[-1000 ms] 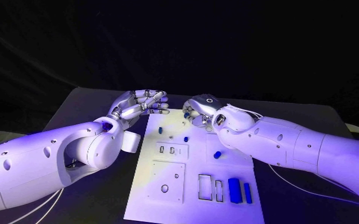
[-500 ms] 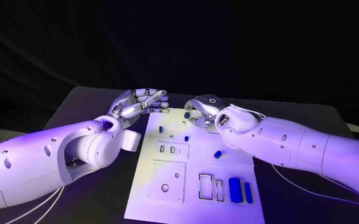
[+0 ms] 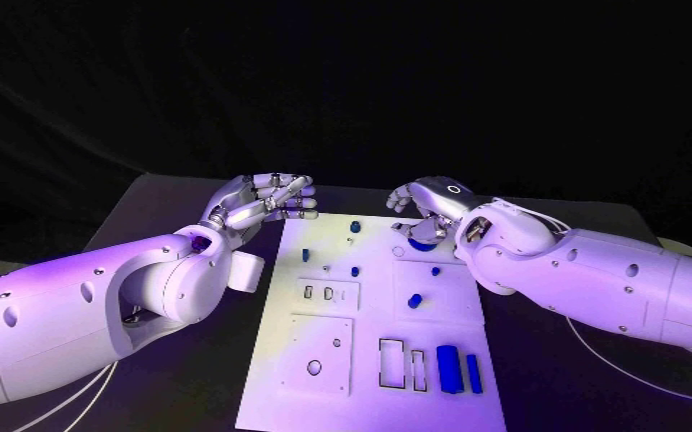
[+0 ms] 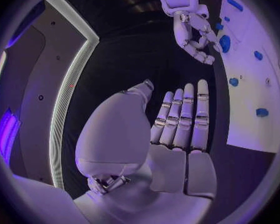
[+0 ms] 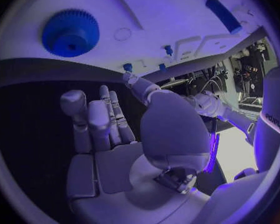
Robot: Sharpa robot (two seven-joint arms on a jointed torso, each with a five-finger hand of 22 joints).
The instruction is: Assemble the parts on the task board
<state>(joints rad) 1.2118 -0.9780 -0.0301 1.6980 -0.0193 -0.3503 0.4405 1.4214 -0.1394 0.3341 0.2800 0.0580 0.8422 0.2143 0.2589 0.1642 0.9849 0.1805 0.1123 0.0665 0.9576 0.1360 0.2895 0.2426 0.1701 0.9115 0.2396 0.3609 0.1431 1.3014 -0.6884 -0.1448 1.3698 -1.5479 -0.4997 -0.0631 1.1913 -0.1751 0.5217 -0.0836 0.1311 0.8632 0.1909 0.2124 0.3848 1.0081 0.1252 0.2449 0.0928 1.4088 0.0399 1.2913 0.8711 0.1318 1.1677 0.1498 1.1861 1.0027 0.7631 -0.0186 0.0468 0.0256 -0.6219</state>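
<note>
The white task board [image 3: 289, 392] lies in the middle of the table. A blue gear [image 3: 423, 243] sits at its far right corner, seen close in the right wrist view [image 5: 70, 32]. My right hand [image 3: 427, 205] hovers just above and beyond the gear, fingers apart, holding nothing [image 5: 109, 134]. My left hand [image 3: 268, 200] hangs off the board's far left corner, fingers stretched out and empty [image 4: 177, 129]. Small blue pegs [image 3: 355, 271] and a blue piece [image 3: 415, 300] dot the board. Two long blue bars [image 3: 451, 367] lie near the front right.
The board carries rectangular recesses [image 3: 394, 362] and a square plate with a round hole [image 3: 315, 366]. Black table [image 3: 159, 212] surrounds the board on all sides. A blue cylinder [image 5: 224, 15] lies on the board in the right wrist view.
My right hand has moved to the right along the board's far edge and its fingers have spread; the blue gear now shows below it. The left hand has barely moved.
</note>
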